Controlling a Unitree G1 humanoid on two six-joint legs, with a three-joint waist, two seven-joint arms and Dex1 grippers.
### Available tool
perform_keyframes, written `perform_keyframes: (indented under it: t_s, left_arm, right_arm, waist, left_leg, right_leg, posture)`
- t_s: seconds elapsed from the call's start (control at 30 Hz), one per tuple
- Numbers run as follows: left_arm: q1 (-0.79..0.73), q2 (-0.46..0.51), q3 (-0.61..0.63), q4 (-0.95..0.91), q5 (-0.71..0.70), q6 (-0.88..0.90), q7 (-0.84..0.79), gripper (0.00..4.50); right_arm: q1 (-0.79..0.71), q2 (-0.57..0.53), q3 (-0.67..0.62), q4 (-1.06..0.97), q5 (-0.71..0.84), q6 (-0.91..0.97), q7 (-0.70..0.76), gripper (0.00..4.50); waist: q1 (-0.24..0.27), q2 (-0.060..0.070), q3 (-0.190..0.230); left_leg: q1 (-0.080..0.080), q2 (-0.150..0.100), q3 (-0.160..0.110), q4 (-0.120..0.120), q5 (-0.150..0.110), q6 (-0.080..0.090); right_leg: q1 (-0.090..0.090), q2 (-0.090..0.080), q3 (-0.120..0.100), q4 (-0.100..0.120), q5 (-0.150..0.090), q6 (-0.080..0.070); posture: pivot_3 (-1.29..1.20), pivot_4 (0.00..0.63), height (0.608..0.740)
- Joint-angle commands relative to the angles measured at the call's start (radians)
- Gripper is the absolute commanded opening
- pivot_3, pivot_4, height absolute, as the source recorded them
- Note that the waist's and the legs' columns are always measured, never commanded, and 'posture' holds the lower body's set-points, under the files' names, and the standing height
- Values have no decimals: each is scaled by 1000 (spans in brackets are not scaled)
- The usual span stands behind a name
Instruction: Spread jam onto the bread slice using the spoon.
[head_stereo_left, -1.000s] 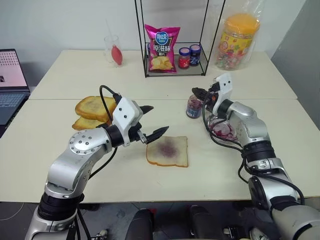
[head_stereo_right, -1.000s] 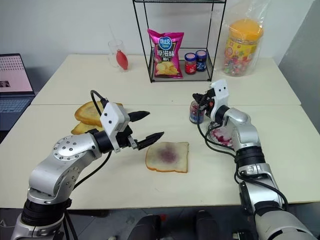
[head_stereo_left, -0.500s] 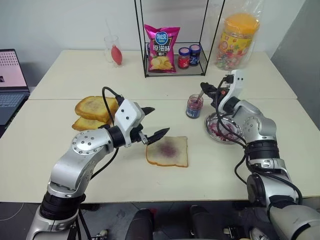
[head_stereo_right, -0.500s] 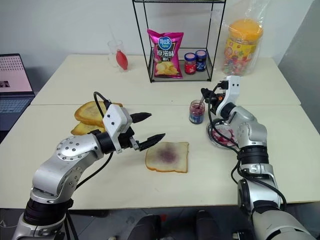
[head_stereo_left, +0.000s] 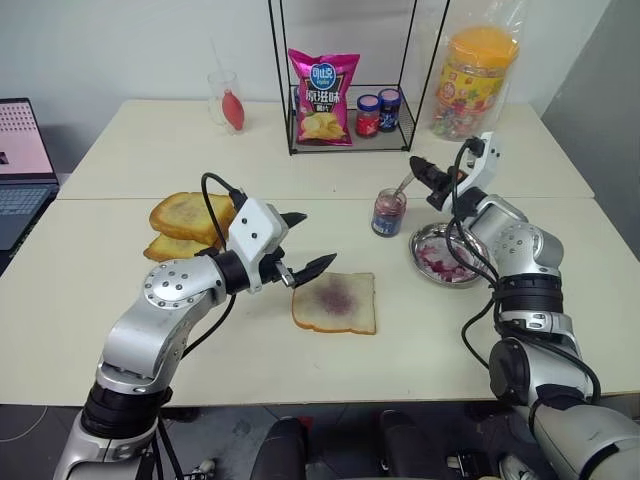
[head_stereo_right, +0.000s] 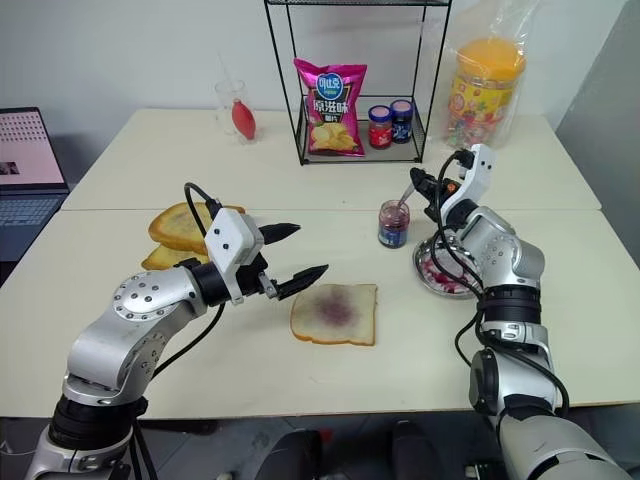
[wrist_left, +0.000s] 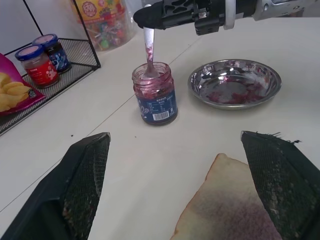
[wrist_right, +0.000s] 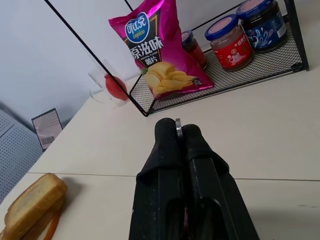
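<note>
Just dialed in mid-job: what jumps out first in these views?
The right gripper is shut on the spoon, whose bowl sits in the open jam jar beside the smeared steel dish. The left gripper hovers open just left of the bread slice, which has a purple smear at its centre.

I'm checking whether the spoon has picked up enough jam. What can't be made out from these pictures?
- Spoon bowl: sunk in the jam jar, left wrist view; its load is hidden by smeared glass.
- Spoon handle: only its gripped part is covered by the right gripper, shut on it.
- Bread slice: cut off by the picture's edge and the left gripper's fingers.
</note>
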Motion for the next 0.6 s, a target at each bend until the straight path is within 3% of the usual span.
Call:
perform_keyframes:
  t_s: [0.03,0.33,0.6]
  left_arm:
    - [-10,-4,-3,-15,8,-20,0,4366]
    - [-16,-5,-9,-15,12,-22,-3,4366]
    - [-21,-2,-9,-15,14,-19,-2,4366]
  right_arm:
    - [-9,-32,73,-61,-81,-113,43,14]
    - [51,-68,264,-43,-291,-352,129,14]
    - [62,-37,265,-39,-271,-295,137,14]
  waist:
    - [0,0,0]
    - [0,0,0]
    - [0,0,0]
  left_leg:
    - [0,0,0,0,0,0]
    - [0,0,0,0,0,0]
    - [0,0,0,0,0,0]
  right_leg:
    - [0,0,0,0,0,0]
    - [-1,0,0,0,0,0]
    - [-1,0,0,0,0,0]
  posture:
    - [0,150,740]
    - [0,150,740]
    - [0,150,740]
